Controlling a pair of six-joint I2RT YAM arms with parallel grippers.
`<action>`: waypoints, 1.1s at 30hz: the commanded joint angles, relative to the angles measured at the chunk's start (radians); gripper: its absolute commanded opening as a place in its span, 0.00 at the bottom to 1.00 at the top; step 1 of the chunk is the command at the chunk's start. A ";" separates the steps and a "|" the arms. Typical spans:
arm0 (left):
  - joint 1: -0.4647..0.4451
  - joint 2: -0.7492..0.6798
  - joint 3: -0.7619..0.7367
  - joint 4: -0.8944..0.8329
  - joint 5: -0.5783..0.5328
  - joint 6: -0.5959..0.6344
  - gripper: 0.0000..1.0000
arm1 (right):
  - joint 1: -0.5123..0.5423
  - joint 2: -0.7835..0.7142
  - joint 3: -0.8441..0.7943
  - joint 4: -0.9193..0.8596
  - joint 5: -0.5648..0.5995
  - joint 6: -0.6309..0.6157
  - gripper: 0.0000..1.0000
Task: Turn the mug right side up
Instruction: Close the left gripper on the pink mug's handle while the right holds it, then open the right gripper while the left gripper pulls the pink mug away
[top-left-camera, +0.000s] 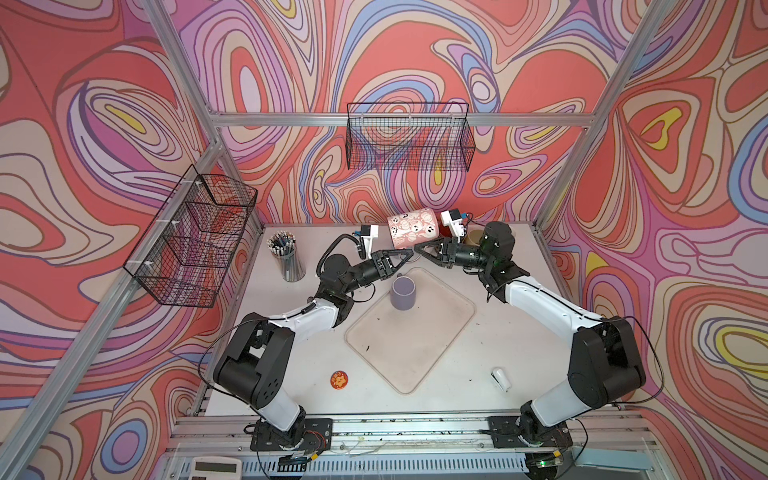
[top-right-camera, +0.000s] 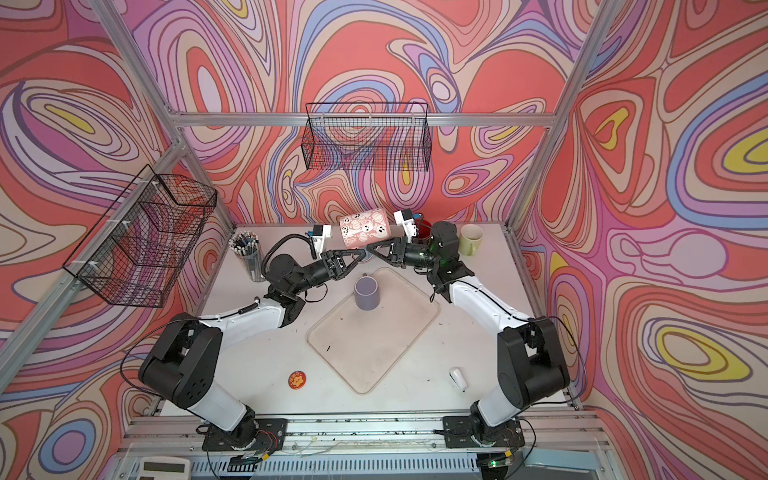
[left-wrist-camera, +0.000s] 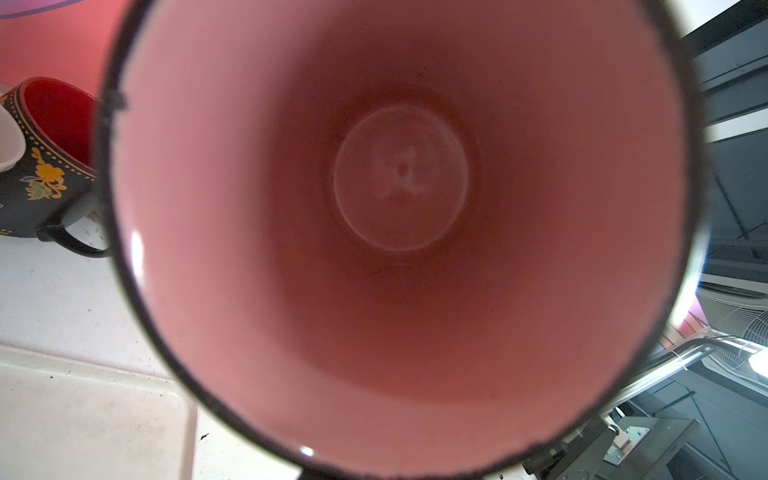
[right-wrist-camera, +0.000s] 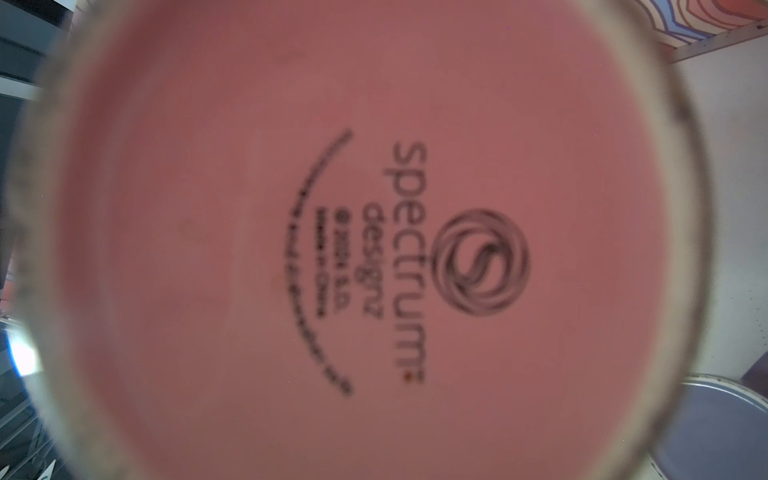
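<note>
We see the pink ghost mug (top-left-camera: 413, 228) aloft on its side over the back of the desk (top-left-camera: 478, 353), mouth toward the left gripper (top-left-camera: 409, 252), base toward the right gripper (top-left-camera: 417, 249), which is closed tight just beneath and seems to carry it; whether the left gripper's narrowed jaws grip, we cannot tell.

Colours around the cream tray (top-left-camera: 436, 332)

Beyond the tray, the pink mug (top-left-camera: 412, 227) bears white ghosts and pumpkins, with a plain pink inside and black lettering on its pink base. A lilac mug (top-left-camera: 402, 294) stands on the tray. Past the tray are a black mug (left-wrist-camera: 37, 174), red inside with gold flowers and dots, and a pale yellow mug (top-right-camera: 471, 239). The walls (top-left-camera: 104, 124) swirl red, pink, lilac, blue and yellow.
</note>
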 joint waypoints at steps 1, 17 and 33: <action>0.005 -0.014 0.010 0.040 -0.016 0.017 0.00 | 0.002 -0.016 -0.006 0.040 -0.011 -0.065 0.11; 0.072 -0.270 -0.087 -0.272 -0.122 0.212 0.00 | 0.003 -0.113 -0.044 -0.209 0.079 -0.254 0.61; 0.123 -0.514 -0.117 -0.830 -0.311 0.423 0.00 | 0.002 -0.132 -0.033 -0.360 0.178 -0.348 0.63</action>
